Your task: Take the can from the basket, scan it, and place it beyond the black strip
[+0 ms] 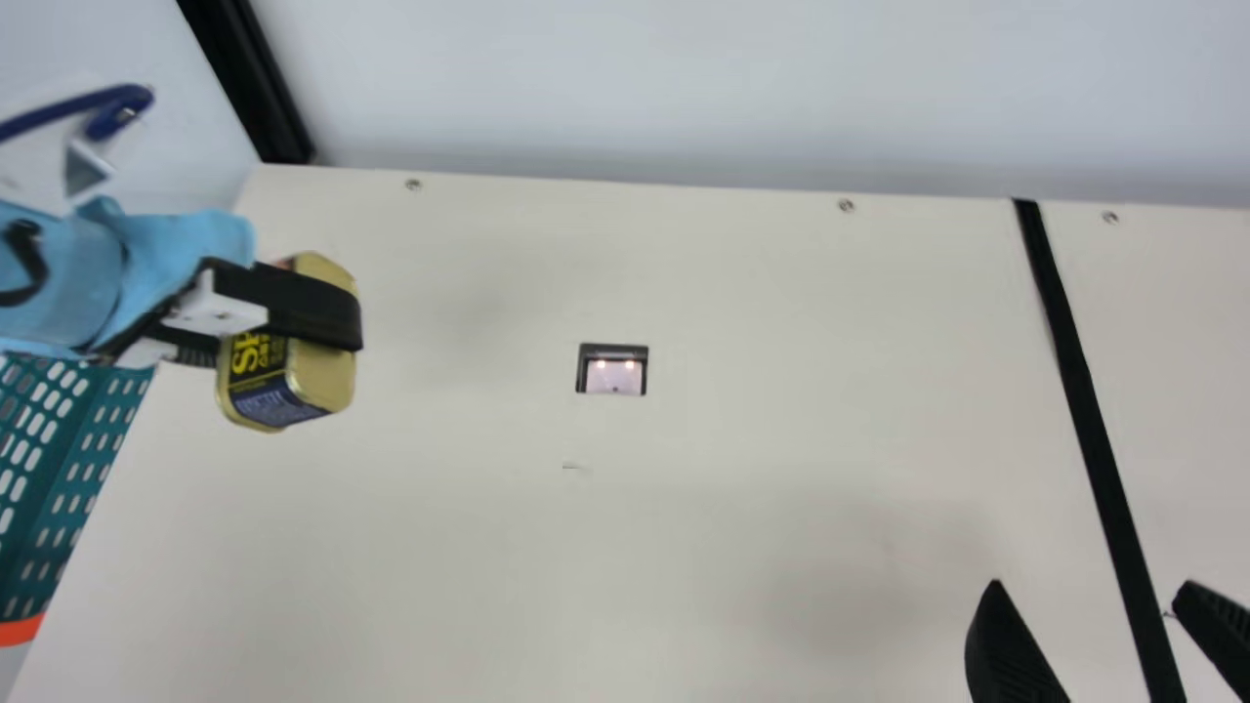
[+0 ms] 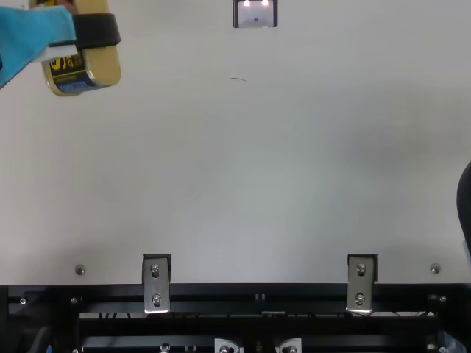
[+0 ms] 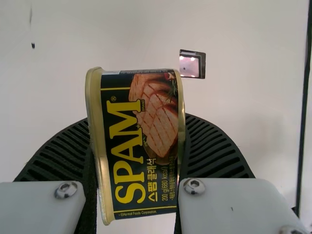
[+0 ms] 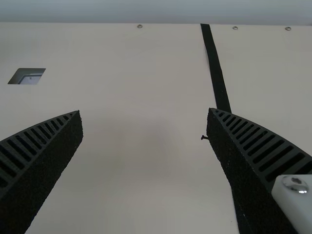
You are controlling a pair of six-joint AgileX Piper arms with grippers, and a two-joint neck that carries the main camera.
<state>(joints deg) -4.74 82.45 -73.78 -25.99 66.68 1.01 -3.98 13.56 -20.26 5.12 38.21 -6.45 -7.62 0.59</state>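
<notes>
My left gripper [image 1: 293, 305] is shut on the gold-rimmed can [image 1: 327, 376], held up over the table's left part beside the basket [image 1: 83, 478]. The left wrist view has the can [image 3: 141, 146] between both ribbed fingers of my left gripper [image 3: 136, 146], its printed side facing the camera. The scanner [image 1: 613, 371] is set in the table, right of the can, its window lit. Farther right runs the black strip [image 1: 1094, 420]. Near it at the lower right, my right gripper [image 1: 1094, 596] stands open; the right wrist view shows this gripper [image 4: 145, 112] with nothing between its fingers.
A grey-white wall [image 1: 684, 88] rises behind the table's [image 1: 781, 293] back edge, with a black post [image 1: 249, 78] at the back left corner. Metal brackets [image 2: 156, 283] sit along the front edge. The top view has the scanner [image 2: 255, 15] at its upper edge.
</notes>
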